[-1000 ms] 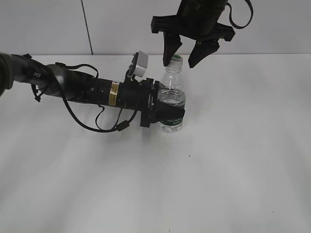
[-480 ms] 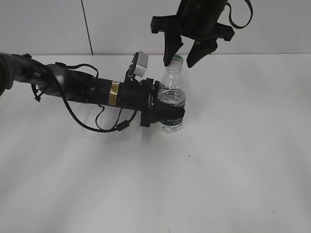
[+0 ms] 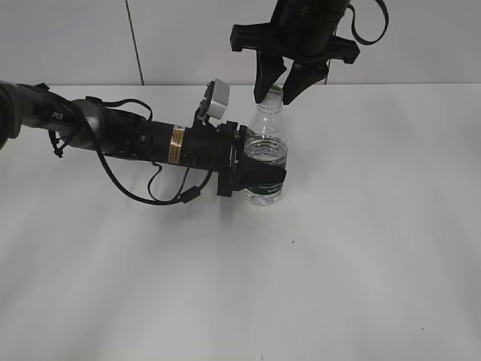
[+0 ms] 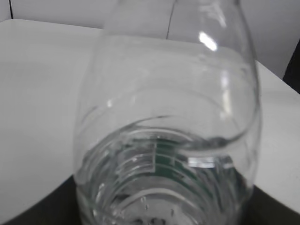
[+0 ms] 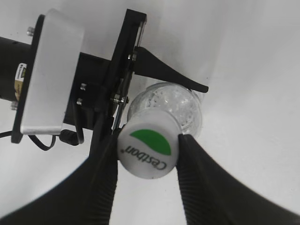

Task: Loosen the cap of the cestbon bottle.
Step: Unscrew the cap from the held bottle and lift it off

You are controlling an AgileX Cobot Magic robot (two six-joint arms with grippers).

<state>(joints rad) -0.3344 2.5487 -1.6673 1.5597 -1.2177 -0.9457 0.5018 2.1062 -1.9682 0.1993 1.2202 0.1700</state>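
Observation:
The cestbon bottle stands upright on the white table, clear with a dark green label band low down. My left gripper reaches in from the left and is shut on the bottle's body; the left wrist view is filled by the bottle. My right gripper comes down from above, and its two fingers press both sides of the cap, white with a green mark and "Cestbon" lettering. In the exterior view the cap is mostly hidden between the fingers.
The white table spreads around the bottle. A grey wall with a dark vertical seam stands behind. The left arm's cable loops onto the table beside the arm.
My right gripper's fingers have closed inward from either side of the cap until they touch it. The left gripper and the bottle have not moved.

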